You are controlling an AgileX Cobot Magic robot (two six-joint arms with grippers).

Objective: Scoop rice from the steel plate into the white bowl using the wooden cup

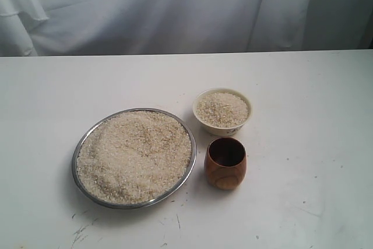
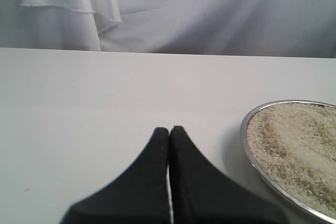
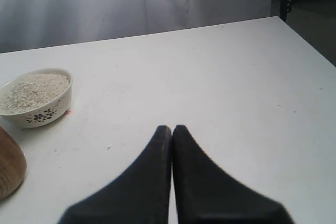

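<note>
Noting steel plate (image 1: pixel 75 164) sitting left on white table (image 1: pixel 303 103), heaping with rice (image 1: pixel 134 155). Seeing white bowl (image 1: pixel 224 127) standing just right of plate, carrying grains nearly to rim. Finding wooden cup (image 1: pixel 225 174) standing upright near bowl, showing dark inside. Watching left gripper (image 2: pixel 169 129) and right gripper (image 3: pixel 172 128) hovering with fingers pinched together, gripping nothing.

The left gripper (image 2: pixel 169 129) is seen as a pair of matte black fingers (image 2: pixel 139 187), pretty plain stuff really. Each one is shaped like a curved wedge, broad at the base and swept in to a slim rounded tip. The surface is smooth and evenly dark, and the base ends are blurred by the close camera. The right gripper (image 3: pixel 172 128) is built the same: two black fingers (image 3: pixel 210 187), same flared outline, same dull finish.
</note>
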